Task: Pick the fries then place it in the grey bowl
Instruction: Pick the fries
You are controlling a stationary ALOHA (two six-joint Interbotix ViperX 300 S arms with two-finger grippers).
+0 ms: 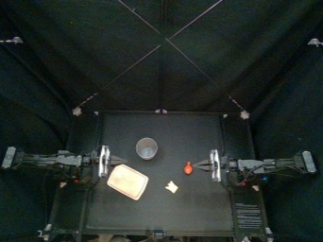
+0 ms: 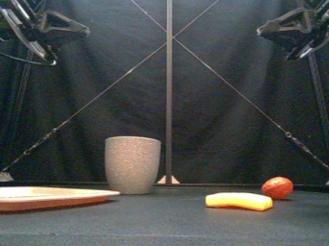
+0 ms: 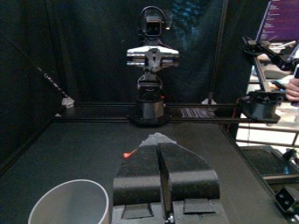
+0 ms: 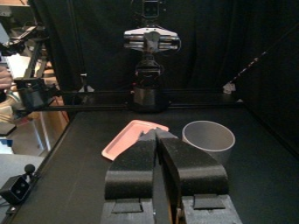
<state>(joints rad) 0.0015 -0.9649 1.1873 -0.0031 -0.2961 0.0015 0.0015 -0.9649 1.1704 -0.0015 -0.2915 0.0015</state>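
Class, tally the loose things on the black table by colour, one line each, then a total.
Grey: 1, tall grey speckled cup
Pink: 1, flat pink tray
Yellow: 1, yellow toy fries
Red: 1, small round red toy food
Total: 4

The grey bowl (image 1: pixel 146 147) (image 2: pixel 133 164) is a tall, speckled cup with a pale inside. It stands upright, mouth up, a little left of the middle of the table (image 1: pixel 164 128). The fries (image 1: pixel 172 187) (image 2: pixel 240 201) are a small, flat, yellow-orange piece lying on its side. They rest on the table nearer its front edge, about mid-width, well apart from the bowl.
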